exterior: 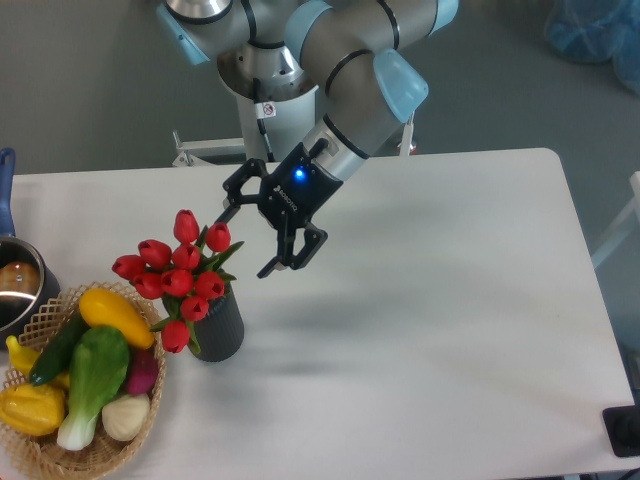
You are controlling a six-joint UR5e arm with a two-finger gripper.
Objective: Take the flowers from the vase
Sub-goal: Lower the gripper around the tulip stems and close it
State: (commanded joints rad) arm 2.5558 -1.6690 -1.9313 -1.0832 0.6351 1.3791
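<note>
Down-left of the claw (248,240), the flowers (178,272) stand in the vase (219,325) on the table (430,300). The claw hangs beside the blooms, fingers spread apart, holding nothing. Farther left sits a wicker basket (60,452) of vegetables.

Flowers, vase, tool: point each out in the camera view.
flowers (180,268): fixed camera view, on a red bloom in the middle of the bunch.
vase (222,328): fixed camera view, on its ribbed dark side wall.
tool (250,242): fixed camera view, midway between its open fingertips.
</note>
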